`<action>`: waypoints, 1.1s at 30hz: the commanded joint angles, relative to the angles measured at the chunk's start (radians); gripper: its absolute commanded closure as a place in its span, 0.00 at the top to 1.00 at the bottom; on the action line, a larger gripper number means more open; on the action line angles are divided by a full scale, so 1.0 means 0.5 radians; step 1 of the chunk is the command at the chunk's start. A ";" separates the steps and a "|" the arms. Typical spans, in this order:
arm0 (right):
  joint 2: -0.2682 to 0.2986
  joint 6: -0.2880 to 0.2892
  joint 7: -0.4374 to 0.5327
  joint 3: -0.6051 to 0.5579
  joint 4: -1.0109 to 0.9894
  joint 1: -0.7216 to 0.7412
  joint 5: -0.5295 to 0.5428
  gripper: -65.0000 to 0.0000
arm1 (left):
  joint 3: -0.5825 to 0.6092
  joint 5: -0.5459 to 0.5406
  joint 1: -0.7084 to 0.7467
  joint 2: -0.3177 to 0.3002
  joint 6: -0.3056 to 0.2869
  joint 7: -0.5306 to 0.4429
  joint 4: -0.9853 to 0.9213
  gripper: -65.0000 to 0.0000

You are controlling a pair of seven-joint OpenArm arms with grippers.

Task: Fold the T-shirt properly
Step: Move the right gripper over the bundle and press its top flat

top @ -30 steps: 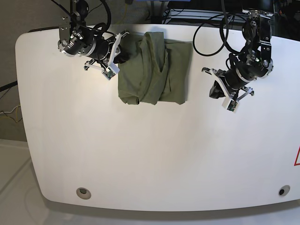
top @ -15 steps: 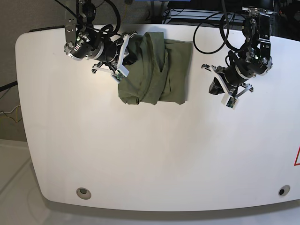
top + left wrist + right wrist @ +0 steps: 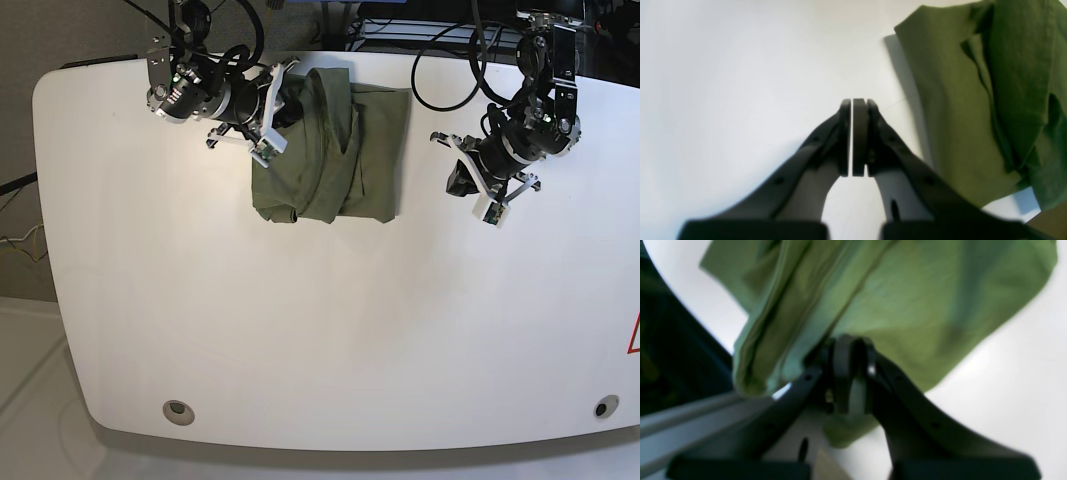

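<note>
The olive-green T-shirt (image 3: 335, 150) lies bunched and partly folded near the table's far edge, with a long ridge of cloth down its middle. My right gripper (image 3: 283, 112) is at the shirt's left edge, and in the right wrist view its jaws (image 3: 848, 351) are shut on a fold of the T-shirt (image 3: 907, 300). My left gripper (image 3: 465, 183) hovers over bare table to the right of the shirt, apart from it. In the left wrist view its pads (image 3: 858, 133) press together with nothing between them, and the T-shirt (image 3: 973, 100) lies off to the right.
The white table (image 3: 320, 320) has its rounded far edge just behind the shirt, with black cables (image 3: 450, 60) hanging over it. Two round holes (image 3: 179, 410) (image 3: 601, 407) sit near the front corners. A red marking (image 3: 634, 335) shows at the right edge.
My right gripper has moved to the right and slightly toward the far edge, with the shirt's left edge staying in place. The left arm has shifted a little toward the far edge, still shut.
</note>
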 commanded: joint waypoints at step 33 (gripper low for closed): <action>-0.073 0.011 0.033 -0.317 -0.012 0.140 0.011 0.08 | -0.008 -0.021 0.027 -0.007 -0.003 -0.036 0.036 0.00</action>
